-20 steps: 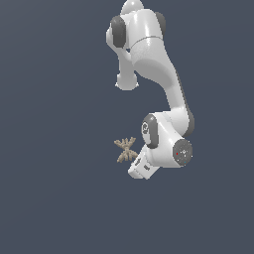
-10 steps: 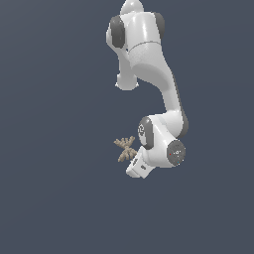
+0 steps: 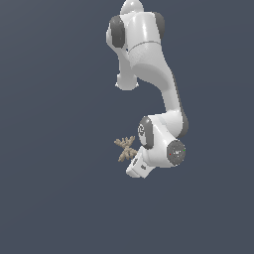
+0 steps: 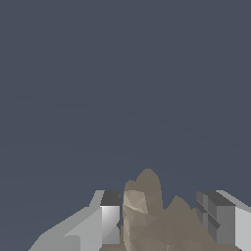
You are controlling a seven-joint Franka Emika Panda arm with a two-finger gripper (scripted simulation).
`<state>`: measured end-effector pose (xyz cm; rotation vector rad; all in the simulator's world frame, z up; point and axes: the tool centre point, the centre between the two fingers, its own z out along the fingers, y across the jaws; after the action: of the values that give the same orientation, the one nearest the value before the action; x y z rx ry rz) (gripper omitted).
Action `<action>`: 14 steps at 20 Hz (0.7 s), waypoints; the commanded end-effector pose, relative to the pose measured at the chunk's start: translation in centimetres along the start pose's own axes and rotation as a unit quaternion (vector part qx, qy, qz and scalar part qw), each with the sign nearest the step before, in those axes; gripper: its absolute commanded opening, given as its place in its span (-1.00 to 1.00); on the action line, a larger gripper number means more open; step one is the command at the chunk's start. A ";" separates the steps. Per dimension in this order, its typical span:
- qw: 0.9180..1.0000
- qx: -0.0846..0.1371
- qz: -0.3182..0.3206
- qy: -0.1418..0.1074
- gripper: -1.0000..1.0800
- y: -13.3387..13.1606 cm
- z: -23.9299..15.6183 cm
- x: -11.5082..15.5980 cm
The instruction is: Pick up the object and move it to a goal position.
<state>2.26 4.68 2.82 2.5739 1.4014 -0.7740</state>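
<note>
Item one: a white Franka arm with dark grey joint rings, entering at the top centre of the exterior view and running down through a bend to its wrist section in the lower centre-right of the frame. Item two: the gripper, a white hand body at the arm's lower end, angled toward the lower left of the exterior view; its fingers are hidden there by the hand and wrist. In the wrist view the gripper shows two fingers at the bottom edge, one pale with a dark tip at lower centre-left and one grey and ridged at lower right, standing apart with a clear gap. Item three: the object, small, tan-brown, bumpy and branching, lying just left of the wrist in the exterior view, its right branches meeting the white hand body. In the wrist view the object rises between the two fingers, close against the pale one and reaching the ridged one; the pincer is open and not clamped on it. Item four: a plain dark blue-grey background fills the rest of both views.
</note>
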 end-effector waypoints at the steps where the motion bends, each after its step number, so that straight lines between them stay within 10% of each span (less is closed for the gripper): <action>1: 1.000 -0.001 -0.001 0.001 -1.00 -0.1 -0.2 0.1; 14: 1.000 -0.001 -0.001 0.000 -1.00 -6.5 -7.4 2.3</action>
<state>1.12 11.16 8.02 2.5716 1.4041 -0.7735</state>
